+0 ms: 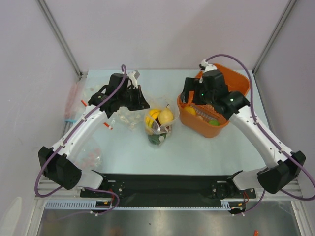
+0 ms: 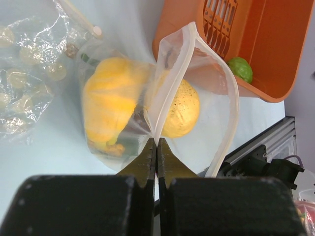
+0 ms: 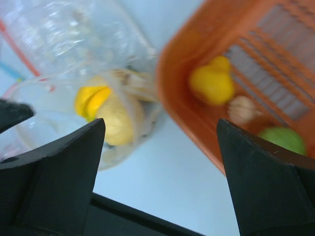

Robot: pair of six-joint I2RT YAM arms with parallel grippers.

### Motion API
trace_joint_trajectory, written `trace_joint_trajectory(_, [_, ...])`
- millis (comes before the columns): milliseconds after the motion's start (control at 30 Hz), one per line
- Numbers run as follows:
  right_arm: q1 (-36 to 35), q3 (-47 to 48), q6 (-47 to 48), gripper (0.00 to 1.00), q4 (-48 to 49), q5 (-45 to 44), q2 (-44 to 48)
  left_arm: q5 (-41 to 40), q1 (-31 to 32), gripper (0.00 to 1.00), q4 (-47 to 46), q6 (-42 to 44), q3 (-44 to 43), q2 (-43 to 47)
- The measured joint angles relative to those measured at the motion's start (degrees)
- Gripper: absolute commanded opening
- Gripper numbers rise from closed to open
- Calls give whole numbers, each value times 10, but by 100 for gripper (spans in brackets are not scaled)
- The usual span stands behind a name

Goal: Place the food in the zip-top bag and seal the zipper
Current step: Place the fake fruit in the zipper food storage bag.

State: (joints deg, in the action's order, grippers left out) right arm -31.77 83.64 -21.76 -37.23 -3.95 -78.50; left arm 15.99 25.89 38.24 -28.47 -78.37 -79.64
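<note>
The clear zip-top bag (image 1: 158, 124) lies in the middle of the table with its mouth open. Its whitish zipper strip (image 2: 193, 42) stands up in a loop. Inside are two yellow items and something dark green (image 1: 157, 139). My left gripper (image 2: 156, 143) is shut on the bag's mouth edge and shows at the bag's upper left in the top view (image 1: 146, 106). My right gripper (image 3: 160, 123) is open and empty over the orange basket's left rim (image 1: 192, 102). The basket holds a lemon (image 3: 211, 83) and a lime (image 3: 283, 140).
The orange basket (image 1: 236, 81) stands right of the bag, almost touching it, with a beige item (image 3: 241, 110) inside. Crumpled clear plastic with white dots (image 2: 22, 73) lies left of the food; I cannot tell whether it belongs to the same bag. More clear bags (image 1: 91, 157) lie at the left.
</note>
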Motion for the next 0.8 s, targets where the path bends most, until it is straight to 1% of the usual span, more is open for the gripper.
trace_joint_trajectory(167, [69, 15, -56, 100, -104, -111, 33, -8, 0, 0, 3, 0, 0, 1])
trace_joint_trajectory(300, [135, -6, -86, 100, -153, -150, 52, -8, 0, 0, 5, 0, 0, 2])
trace_joint_trajectory(467, [210, -45, -96, 100, -182, -151, 54, -8, 0, 0, 5, 0, 0, 3])
trace_joint_trajectory(600, [260, -80, -94, 100, -181, -144, 46, -8, 0, 0, 7, 0, 1, 5])
trace_joint_trajectory(800, [312, -121, -88, 95, -162, -116, 22, -8, 0, 0, 11, 0, 7, 14])
